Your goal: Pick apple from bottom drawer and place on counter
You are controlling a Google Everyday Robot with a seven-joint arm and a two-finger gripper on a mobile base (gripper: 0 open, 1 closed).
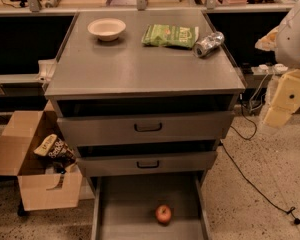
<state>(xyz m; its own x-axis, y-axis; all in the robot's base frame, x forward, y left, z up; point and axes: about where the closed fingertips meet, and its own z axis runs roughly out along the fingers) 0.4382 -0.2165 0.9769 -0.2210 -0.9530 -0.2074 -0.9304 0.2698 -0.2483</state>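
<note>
A: Hanging at about three o'clock, off the right side of the counter [140,64], is the gripper [283,104], its pale blocks just below the white arm [296,29]. Open or closed? I cannot tell from here.

B: Has it got the apple?

A: No. The apple [163,213] lies on the floor of the bottom drawer [125,209], pulled out at six o'clock, well apart from the gripper. It sits toward the drawer's right half, touching neither wall.

B: And above it?

A: Two drawer fronts [148,127] with black handles, then the counter. At eleven o'clock on it stands a white bowl [106,28]. At one o'clock lies a green snack bag [170,35], with a silver can [208,44] on its side just beside it to the right.

B: Anything on the ground?

A: At eight o'clock, an open cardboard box [40,184] with a snack packet [52,146] in it; a black cable [250,179] at four o'clock.
</note>
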